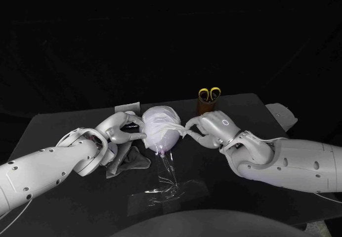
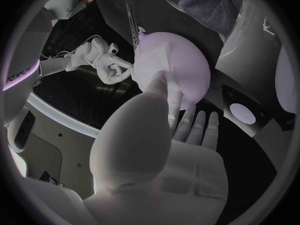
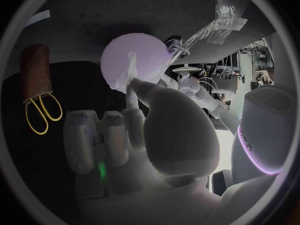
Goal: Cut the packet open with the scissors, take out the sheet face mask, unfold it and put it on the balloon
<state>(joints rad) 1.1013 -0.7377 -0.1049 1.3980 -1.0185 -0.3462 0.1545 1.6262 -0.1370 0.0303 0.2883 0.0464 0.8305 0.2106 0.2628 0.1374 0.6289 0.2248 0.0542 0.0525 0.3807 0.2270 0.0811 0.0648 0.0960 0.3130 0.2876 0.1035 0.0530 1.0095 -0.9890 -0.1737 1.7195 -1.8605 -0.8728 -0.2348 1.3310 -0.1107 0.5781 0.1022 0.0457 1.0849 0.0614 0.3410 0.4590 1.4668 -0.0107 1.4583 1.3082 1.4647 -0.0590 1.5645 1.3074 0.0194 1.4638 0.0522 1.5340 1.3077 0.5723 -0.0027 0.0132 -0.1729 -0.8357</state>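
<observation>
A pale lilac balloon (image 1: 158, 140) stands mid-table with the white sheet mask (image 1: 162, 123) draped over its top. My left hand (image 1: 121, 127) is at the balloon's left side, fingertips pressing the mask against it. My right hand (image 1: 210, 127) is at its right side and pinches a stretched corner of the mask (image 1: 182, 128). In the left wrist view a finger (image 2: 172, 97) lies against the balloon (image 2: 178, 60), with my right hand (image 2: 103, 62) beyond it. The right wrist view has the balloon (image 3: 134, 60) ahead of the hand. The yellow-handled scissors (image 1: 209, 94) stand in a brown holder (image 1: 207, 105).
A grey cloth (image 1: 128, 163) lies under my left forearm. A flat pale packet (image 1: 128, 106) lies behind the left hand. Clear plastic and tape (image 1: 167, 190) hold the balloon's neck to the table in front. A white object (image 1: 281, 116) sits at the table's right edge.
</observation>
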